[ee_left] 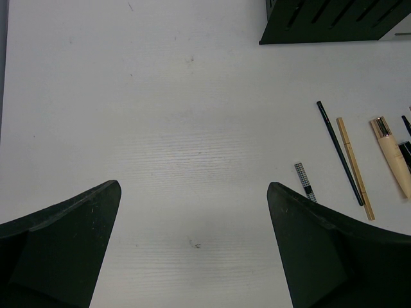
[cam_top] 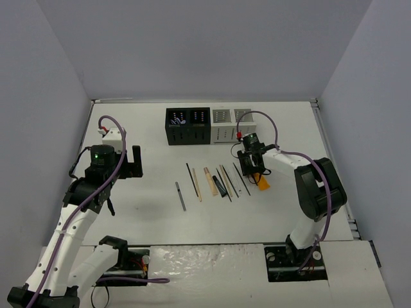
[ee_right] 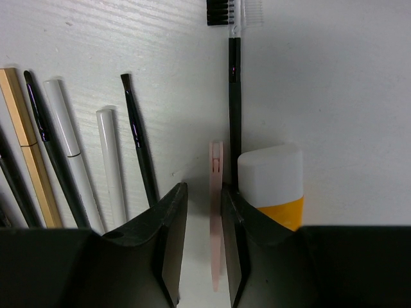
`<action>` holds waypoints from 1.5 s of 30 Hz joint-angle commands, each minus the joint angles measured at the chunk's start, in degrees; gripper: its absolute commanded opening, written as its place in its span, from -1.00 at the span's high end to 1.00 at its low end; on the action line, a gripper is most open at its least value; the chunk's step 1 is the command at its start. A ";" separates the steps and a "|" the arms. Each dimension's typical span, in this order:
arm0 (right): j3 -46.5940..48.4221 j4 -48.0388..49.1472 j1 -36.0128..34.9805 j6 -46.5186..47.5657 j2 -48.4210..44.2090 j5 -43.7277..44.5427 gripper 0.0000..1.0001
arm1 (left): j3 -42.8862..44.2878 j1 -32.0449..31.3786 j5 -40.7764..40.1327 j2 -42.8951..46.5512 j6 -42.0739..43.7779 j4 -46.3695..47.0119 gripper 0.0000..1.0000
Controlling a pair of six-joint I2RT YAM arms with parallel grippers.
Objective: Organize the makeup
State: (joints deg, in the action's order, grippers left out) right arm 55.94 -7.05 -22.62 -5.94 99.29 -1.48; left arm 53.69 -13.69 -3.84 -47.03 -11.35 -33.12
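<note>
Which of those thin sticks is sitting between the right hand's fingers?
The pale pink stick: it alone lies inside the gap of the right hand, and no other stick there is pink.

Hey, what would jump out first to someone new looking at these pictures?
The row of slim makeup items laid across the table, in front of the black organizer and white organizer. Next, the right gripper at the row's right end, its jaws straddling a pink tool beside the orange tube. The left gripper gapes wide over a bare patch.
</note>
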 commanded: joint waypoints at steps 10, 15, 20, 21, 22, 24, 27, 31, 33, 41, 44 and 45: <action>3.04 -0.55 -2.10 -0.77 -3.30 2.88 0.94 | 1.86 0.51 0.59 0.09 -0.22 2.98 -0.94; 7.41 -2.68 -4.77 -1.04 -7.02 2.88 1.00 | 1.81 0.51 0.59 0.13 -0.28 3.03 -0.94; 15.73 -3.09 -10.06 0.07 -9.71 2.40 1.00 | 1.83 0.51 0.68 0.12 -0.30 3.07 -0.94; 18.22 -2.93 -11.39 0.60 -9.72 2.01 1.00 | 1.86 0.51 0.66 0.11 -0.33 3.07 -0.94; 20.88 -2.65 -12.54 1.04 -9.52 1.46 1.00 | 1.86 0.51 0.62 0.15 -0.33 3.07 -0.94; 24.77 -0.82 -14.44 1.97 -8.52 -0.07 1.00 | 1.86 0.60 0.59 0.18 -0.33 3.07 -0.94; 31.10 3.73 -15.16 2.54 -5.87 -2.61 1.00 | 1.77 0.60 0.37 0.39 -0.33 2.98 -0.94; 35.47 15.37 -15.86 3.19 -1.07 -5.12 1.00 | 1.61 0.60 0.16 0.70 -0.41 3.15 -0.94; 36.03 22.06 -15.99 3.30 1.11 -6.25 1.00 | 1.58 0.62 0.17 0.62 -0.51 3.24 -0.94; 39.27 42.30 -16.06 6.13 12.26 -8.58 1.00 | 1.47 0.69 0.96 0.32 -0.69 3.57 -0.94; 41.34 47.16 -16.11 8.18 15.80 -8.27 1.00 | 1.42 0.69 1.04 0.18 -0.70 3.69 -0.94; 42.26 47.65 -16.02 8.67 17.48 -8.22 1.00 | 1.42 0.69 1.09 0.18 -0.75 3.74 -0.94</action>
State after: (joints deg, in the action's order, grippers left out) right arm 92.33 25.99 -38.68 -0.74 114.64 -8.79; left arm 53.67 -13.42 -3.40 -46.76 -11.36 -33.10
